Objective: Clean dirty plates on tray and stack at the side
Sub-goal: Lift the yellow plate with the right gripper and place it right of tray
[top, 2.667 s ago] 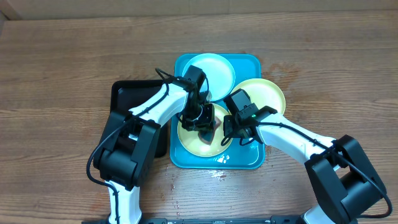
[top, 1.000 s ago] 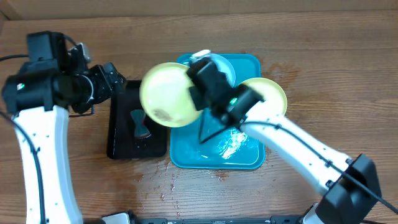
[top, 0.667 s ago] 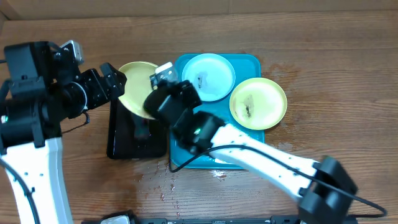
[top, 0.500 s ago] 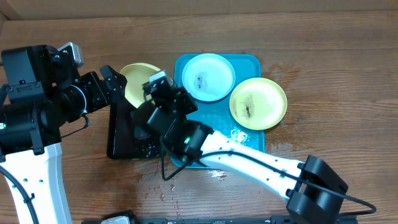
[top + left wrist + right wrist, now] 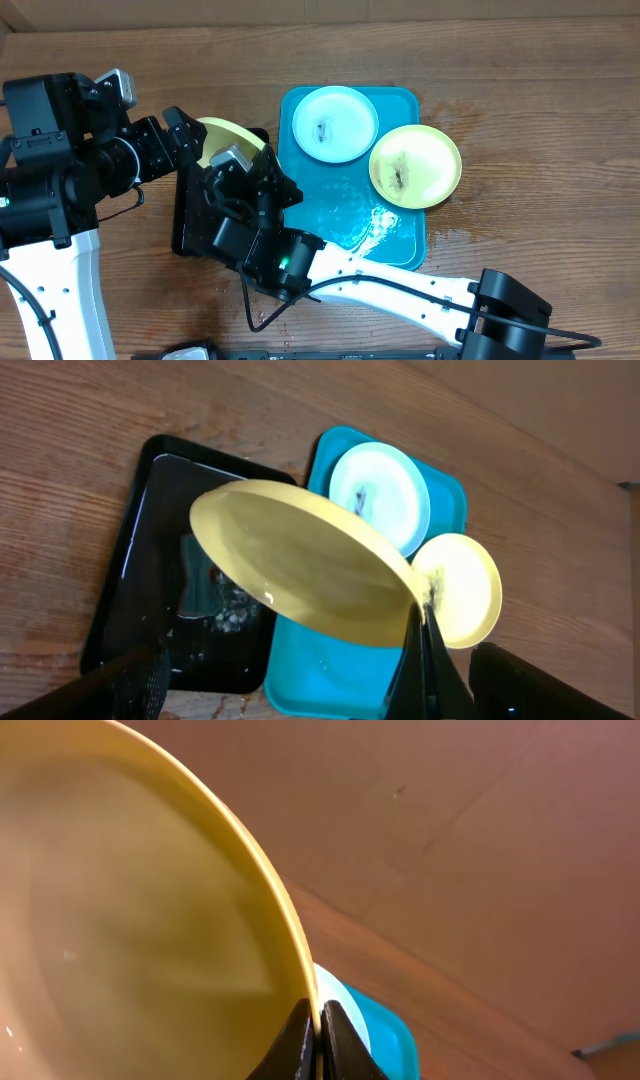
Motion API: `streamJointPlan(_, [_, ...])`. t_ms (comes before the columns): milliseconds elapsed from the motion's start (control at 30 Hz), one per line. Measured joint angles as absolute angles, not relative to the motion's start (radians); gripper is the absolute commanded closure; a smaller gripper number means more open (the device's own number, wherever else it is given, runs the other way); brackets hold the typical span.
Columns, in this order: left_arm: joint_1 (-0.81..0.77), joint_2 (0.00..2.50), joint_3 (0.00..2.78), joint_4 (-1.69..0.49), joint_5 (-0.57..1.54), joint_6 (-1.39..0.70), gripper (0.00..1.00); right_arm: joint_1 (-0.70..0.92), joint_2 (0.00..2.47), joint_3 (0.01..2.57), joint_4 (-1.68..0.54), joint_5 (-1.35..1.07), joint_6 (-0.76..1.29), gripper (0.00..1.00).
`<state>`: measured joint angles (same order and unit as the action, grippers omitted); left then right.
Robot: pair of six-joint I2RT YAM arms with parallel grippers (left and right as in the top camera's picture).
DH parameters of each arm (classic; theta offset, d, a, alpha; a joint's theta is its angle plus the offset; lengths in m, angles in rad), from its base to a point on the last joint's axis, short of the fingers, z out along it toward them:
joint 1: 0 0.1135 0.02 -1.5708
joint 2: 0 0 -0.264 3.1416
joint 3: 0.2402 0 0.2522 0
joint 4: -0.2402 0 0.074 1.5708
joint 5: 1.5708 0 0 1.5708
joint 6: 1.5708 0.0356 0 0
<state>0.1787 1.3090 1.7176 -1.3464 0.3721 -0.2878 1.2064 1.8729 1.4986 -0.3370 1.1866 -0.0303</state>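
Yellow-green plate (image 5: 150,920) hangs tilted over the black tray (image 5: 190,228), left of the turquoise tray (image 5: 400,250), its rim pinched tight in my right gripper (image 5: 318,1032). My left gripper (image 5: 185,140), fingers spread wide and empty, sits just left, facing its broad face.

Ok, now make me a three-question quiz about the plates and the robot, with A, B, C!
1. Where is the pale blue-white plate? A held in the air; B under another plate; C on the turquoise tray.
2. How many plates lie on that tray? A one; B two; C three.
3. The right end effector is: A pinching the rim of a yellow plate; B open and empty; C hidden.
Answers: 1 C, it lies flat inside the tray's rim. 2 B, the blue-white one and a yellow-green plate. 3 A, it is shut on the plate's edge.
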Motion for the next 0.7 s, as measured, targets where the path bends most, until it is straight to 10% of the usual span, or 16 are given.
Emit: streamJointPlan(700, [0.179, 1.309, 1.718, -1.346, 0.375, -0.287, 0.04, 1.198, 1.873, 1.499, -0.355, 1.194, -0.004, 0.96])
